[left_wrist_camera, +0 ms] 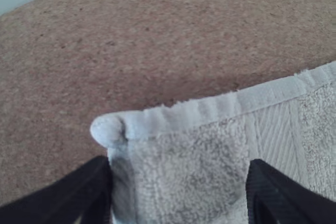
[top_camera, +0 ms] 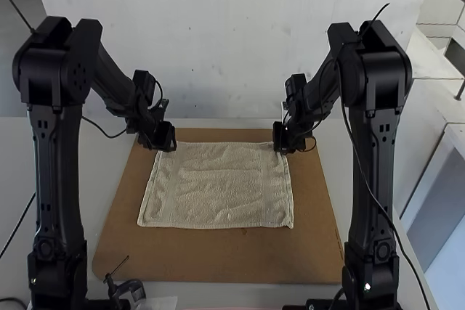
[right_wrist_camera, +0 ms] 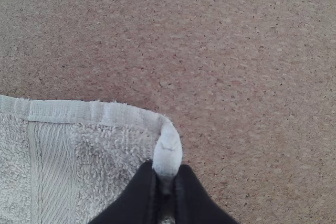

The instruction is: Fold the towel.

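The beige towel [top_camera: 218, 186] lies spread flat in the high view, slightly rippled. At its far left corner is my left gripper [top_camera: 167, 144]; at its far right corner is my right gripper [top_camera: 279, 146]. In the left wrist view the fingers of my left gripper [left_wrist_camera: 178, 192] stand apart, one on either side of the corner of the towel [left_wrist_camera: 184, 166]. In the right wrist view my right gripper [right_wrist_camera: 166, 184] is shut on the other corner, pinching the hem of the towel [right_wrist_camera: 110, 140].
A brown cork board [top_camera: 218, 258] lies under the towel, with bare margins around it. The pale table [top_camera: 109, 157] extends beyond the board. A small dark clamp-like object [top_camera: 128, 290] sits at the board's near left edge.
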{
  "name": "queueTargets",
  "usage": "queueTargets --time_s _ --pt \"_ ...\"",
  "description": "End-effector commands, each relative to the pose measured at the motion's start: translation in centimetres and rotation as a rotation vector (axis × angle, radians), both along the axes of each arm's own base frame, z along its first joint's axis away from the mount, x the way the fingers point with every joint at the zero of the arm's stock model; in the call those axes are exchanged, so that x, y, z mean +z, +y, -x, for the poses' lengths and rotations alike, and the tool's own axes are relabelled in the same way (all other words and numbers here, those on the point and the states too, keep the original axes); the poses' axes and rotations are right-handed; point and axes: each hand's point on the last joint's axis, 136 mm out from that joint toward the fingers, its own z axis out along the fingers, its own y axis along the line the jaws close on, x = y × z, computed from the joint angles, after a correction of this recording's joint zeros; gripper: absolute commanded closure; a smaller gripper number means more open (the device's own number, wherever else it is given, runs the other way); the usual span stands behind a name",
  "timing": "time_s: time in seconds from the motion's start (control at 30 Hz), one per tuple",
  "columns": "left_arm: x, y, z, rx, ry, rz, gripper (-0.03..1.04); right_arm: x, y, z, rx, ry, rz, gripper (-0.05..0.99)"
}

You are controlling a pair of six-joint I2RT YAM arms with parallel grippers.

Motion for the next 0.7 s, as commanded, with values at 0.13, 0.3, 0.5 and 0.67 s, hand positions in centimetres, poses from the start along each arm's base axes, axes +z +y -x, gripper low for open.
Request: queueTargets --time_s 0.13,0.3,0.5,0.67 --pt "0.6 -0.7 -0.9 0.003 -0.01 0.029 0.61 -0.2 0.1 2.0 0.007 0.048 -0.049 0.91" --pt "0.6 -0.1 -1.0 0.014 -0.011 0.025 0.67 -0.2 -0.1 2.1 0.004 0.044 -0.051 0.91" --pt "0.5 0.9 -1.1 0.034 -0.01 0.022 0.7 -0.1 -0.1 2.0 0.007 0.036 -0.052 0.91" --pt "0.7 1.9 -1.4 0.056 -0.018 0.024 0.79 0.0 0.2 1.9 0.01 0.029 -0.054 0.91"
